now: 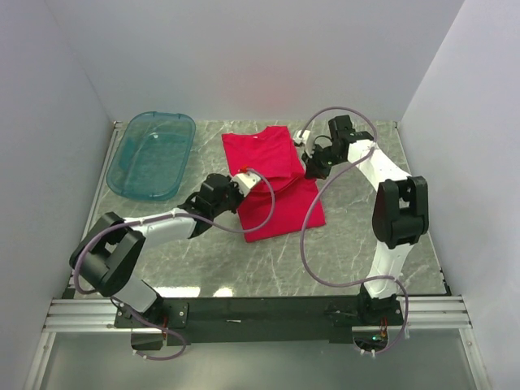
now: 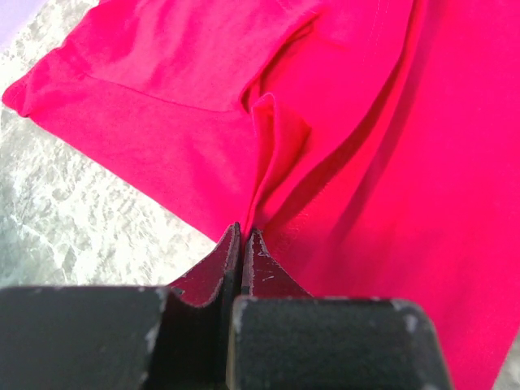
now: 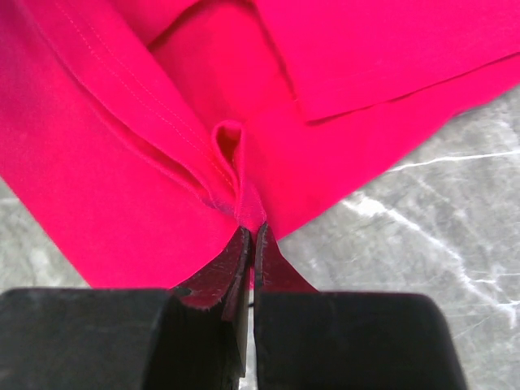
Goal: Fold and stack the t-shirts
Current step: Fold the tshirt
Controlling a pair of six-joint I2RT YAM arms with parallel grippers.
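A: Where is the red t-shirt (image 1: 264, 154)?
B: On the gray table (image 1: 244, 268), next to the blue-green tub (image 1: 150, 158), on the tub's right side. They do not touch.
A: Is it flat?
B: Not all of it. The back part, level with the tub, lies smooth. The part closer to the front is folded over and sits a bit crooked, one layer on top of another.
A: What is the left gripper (image 2: 242, 234) doing?
B: It is squeezed tight on the shirt. Its two fingers are pressed together, and a little ridge of red cloth comes up from between the tips. It bites the shirt's edge on the side near the tub.
A: And the right gripper (image 3: 250, 231)?
B: Same thing — clamped on the shirt, with a small loop of cloth pinched at the tips. It holds the edge on the side far from the tub.
A: Are the two grippers side by side?
B: No — the middle of the shirt lies between them.
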